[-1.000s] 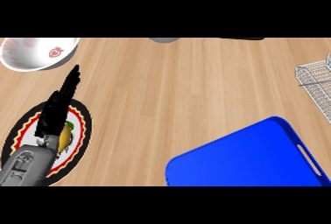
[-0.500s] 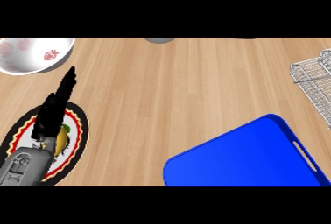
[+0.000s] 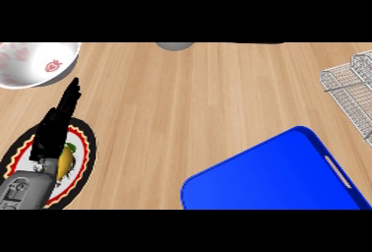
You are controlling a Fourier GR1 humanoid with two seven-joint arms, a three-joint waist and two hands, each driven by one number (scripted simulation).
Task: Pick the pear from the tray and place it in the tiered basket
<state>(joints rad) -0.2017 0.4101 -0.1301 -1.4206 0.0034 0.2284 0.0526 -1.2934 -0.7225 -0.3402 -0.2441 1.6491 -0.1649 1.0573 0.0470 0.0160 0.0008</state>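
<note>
Here, your left hand (image 3: pixel 54 129) lies over the black-rimmed plate (image 3: pixel 83 157), fingers straight and holding nothing, with a yellow fruit printed on the plate just beside its wrist. Right of the plate sits the blue tray (image 3: pixel 272 174) on the worktop (image 3: pixel 196 93); beyond, the wire tiered basket (image 3: pixel 349 83). Above the plate, a white bowl (image 3: pixel 33 61).

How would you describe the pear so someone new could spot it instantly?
Start at the counter's left edge, where an oval plate with a black rim and red-and-yellow trim lies below a white bowl. The fruit on that plate is only a printed picture, partly hidden under the black left hand; the pear itself is not in view. The printed fruit is the only yellow-green, rounded thing in view; nothing lies on the blue tray to the right.
</note>
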